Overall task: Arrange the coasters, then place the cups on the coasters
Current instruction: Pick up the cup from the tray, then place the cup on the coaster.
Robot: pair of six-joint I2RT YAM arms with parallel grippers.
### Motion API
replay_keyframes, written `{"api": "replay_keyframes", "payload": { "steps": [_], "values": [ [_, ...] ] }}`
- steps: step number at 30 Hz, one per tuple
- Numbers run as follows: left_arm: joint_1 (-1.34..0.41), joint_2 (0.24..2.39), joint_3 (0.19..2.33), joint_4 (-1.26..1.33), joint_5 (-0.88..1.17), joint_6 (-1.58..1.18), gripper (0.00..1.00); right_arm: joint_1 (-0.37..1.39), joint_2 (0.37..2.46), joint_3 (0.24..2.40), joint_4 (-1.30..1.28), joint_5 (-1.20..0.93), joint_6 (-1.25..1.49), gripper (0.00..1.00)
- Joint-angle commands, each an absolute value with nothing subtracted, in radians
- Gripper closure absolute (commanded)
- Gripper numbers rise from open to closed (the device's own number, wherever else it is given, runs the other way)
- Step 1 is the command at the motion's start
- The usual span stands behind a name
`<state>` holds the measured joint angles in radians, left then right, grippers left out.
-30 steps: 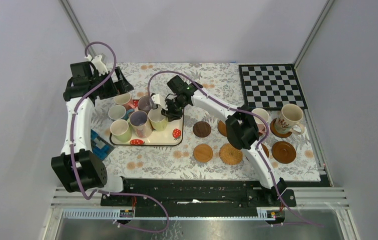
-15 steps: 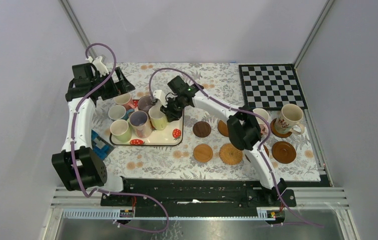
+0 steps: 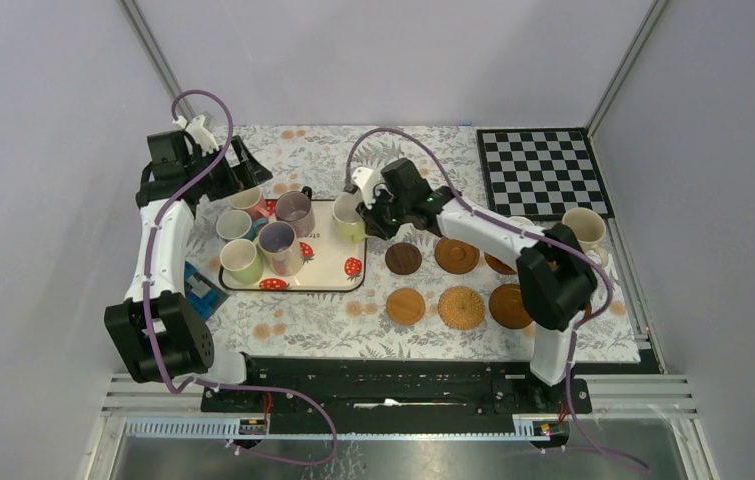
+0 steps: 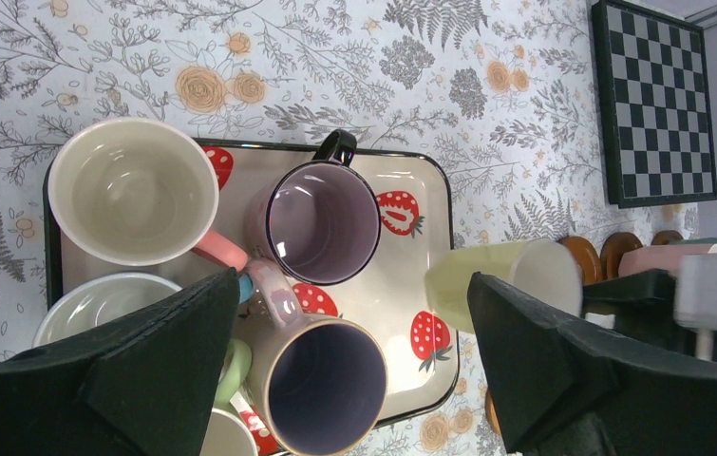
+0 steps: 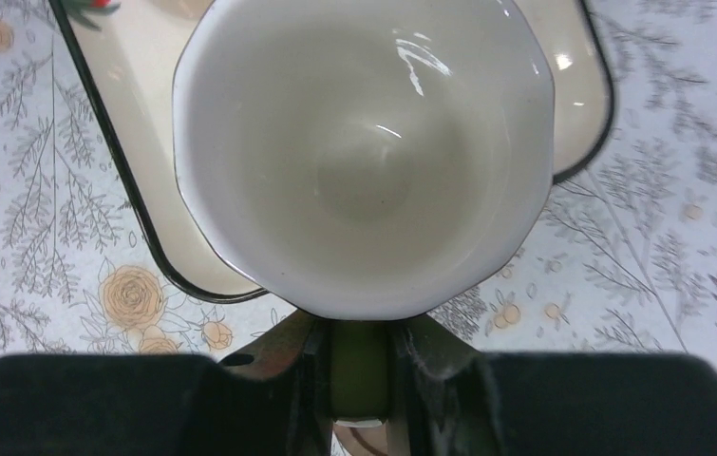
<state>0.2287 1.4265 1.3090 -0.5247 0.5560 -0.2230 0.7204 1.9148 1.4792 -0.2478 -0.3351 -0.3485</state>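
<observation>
Pale green cup (image 5: 364, 161) is clamped by its handle in the right pincer (image 5: 359, 385), carried just ahead of it over the tray (image 3: 293, 288) rim, likely bound for the bare coaster (image 3: 403, 258) close beside; left pincer (image 4: 352, 294) gapes wide above the other cups (image 4: 321, 223).

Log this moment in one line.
right gripper: shut on green cup, over tray edge | left gripper: open above tray cups | coasters: two rows beside tray

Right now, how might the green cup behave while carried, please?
The green cup looks glazed and rigid, so probably slippery and chip-prone. The right gripper pinches only its handle, so it may swing or tilt.
</observation>
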Motion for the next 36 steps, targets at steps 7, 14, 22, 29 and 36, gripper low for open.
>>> {"api": "replay_keyframes", "payload": {
  "steps": [7,14,22,29,36],
  "values": [
    [0.235,1.395,1.29,-0.447,0.604,-0.259,0.01,0.646,1.533,1.201,0.031,-0.043,-0.165,1.0],
    [0.233,1.423,1.301,-0.434,0.627,-0.274,0.01,0.61,1.351,1.019,-0.061,0.068,-0.084,1.0],
    [0.232,1.477,1.339,-0.434,0.68,-0.29,0.01,0.513,1.181,0.869,-0.132,0.037,-0.073,1.0],
    [0.23,1.517,1.344,-0.409,0.711,-0.341,0.01,0.434,1.139,0.82,-0.161,0.005,-0.095,1.0],
    [0.222,1.535,1.362,-0.408,0.722,-0.355,0.01,0.415,1.161,0.784,-0.112,0.003,-0.111,1.0]
  ]
}}
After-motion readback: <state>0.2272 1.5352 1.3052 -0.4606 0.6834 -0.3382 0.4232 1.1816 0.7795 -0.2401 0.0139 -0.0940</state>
